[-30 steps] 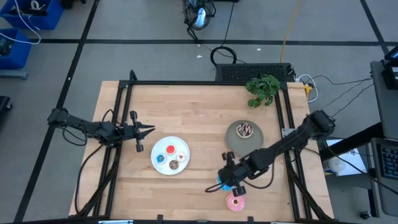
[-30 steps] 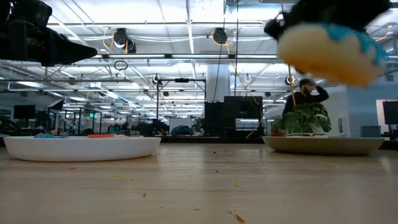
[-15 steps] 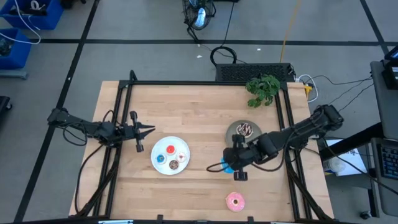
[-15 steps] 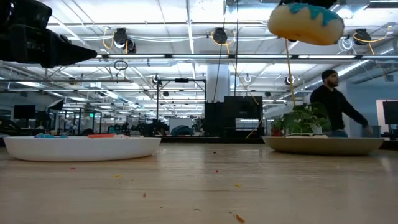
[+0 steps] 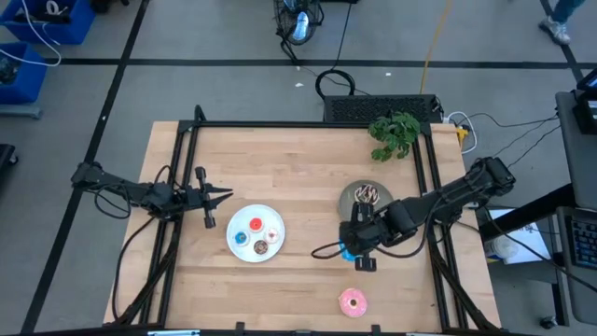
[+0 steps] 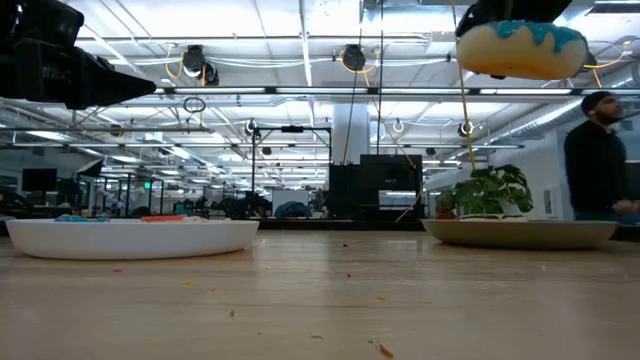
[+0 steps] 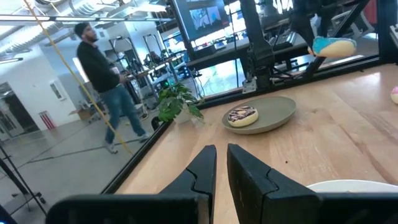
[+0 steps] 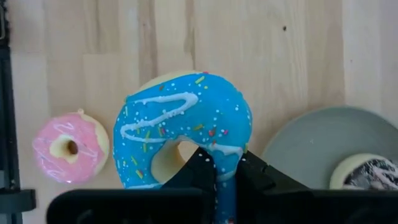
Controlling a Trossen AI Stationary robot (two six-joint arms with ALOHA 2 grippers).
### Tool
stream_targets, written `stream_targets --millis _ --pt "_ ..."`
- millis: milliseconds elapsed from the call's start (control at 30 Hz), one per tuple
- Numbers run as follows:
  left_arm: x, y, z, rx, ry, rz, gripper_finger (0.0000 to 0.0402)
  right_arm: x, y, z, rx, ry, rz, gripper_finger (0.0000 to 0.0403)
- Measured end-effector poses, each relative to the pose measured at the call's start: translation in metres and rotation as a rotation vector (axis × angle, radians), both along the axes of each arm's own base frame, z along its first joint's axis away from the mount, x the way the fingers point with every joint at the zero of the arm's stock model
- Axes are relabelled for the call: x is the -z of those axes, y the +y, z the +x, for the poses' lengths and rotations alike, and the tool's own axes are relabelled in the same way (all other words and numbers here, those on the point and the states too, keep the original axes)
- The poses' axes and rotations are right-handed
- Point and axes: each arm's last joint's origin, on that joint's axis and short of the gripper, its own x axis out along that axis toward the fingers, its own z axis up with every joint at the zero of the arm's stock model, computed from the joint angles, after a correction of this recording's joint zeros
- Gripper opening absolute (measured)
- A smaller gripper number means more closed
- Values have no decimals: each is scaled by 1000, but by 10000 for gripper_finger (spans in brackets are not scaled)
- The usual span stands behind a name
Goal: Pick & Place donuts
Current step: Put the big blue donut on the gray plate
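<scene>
My right gripper (image 5: 354, 246) is shut on the blue-iced donut (image 8: 183, 127), held in the air just near-left of the grey plate (image 5: 381, 211). The low view shows that donut (image 6: 520, 48) high above the table. The chocolate donut (image 5: 367, 194) lies flat on the grey plate. The pink-iced donut (image 5: 353, 301) lies flat on the table near the near edge. Small donuts, among them a red one (image 5: 256, 224) and a blue one (image 5: 241, 239), lie on the white plate (image 5: 244, 252). My left gripper (image 5: 224, 196) waits slightly open, left of the white plate. My right gripper pinches the blue-iced donut's ring (image 8: 222, 160) between its two fingers, one finger (image 8: 199, 163) through the hole and the other finger (image 8: 250, 169) outside the rim. It comes from above. The donut is lifted clear of the table, roughly level with its icing up.
A potted plant (image 5: 394, 133) stands at the far right corner. Black frame rails (image 5: 429, 168) run along the table's sides. A person (image 6: 598, 150) stands in the room beyond the table. Bare wood lies between the two plates.
My right gripper has carried the blue-iced donut from beside the pink-iced donut toward the far edge, up to the grey plate's near-left side, then a little to the right. The donut stays in its hold. A person walks across the background.
</scene>
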Motion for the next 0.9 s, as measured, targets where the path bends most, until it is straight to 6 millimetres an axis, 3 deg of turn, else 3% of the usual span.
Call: stream_targets --millis 167,367,600,767,900 --pt "0 0 0 0 0 0 47 1 -19 -2 19 58 -93 19" --pt "0 0 0 1 0 1 47 6 -67 -1 133 64 -165 14" --pt "2 0 0 0 26 24 47 51 -109 -6 148 112 -54 14" --pt "3 0 0 0 34 32 47 80 -127 -12 149 107 51 14" --pt "3 0 0 0 32 32 47 91 -136 -16 172 98 52 14"
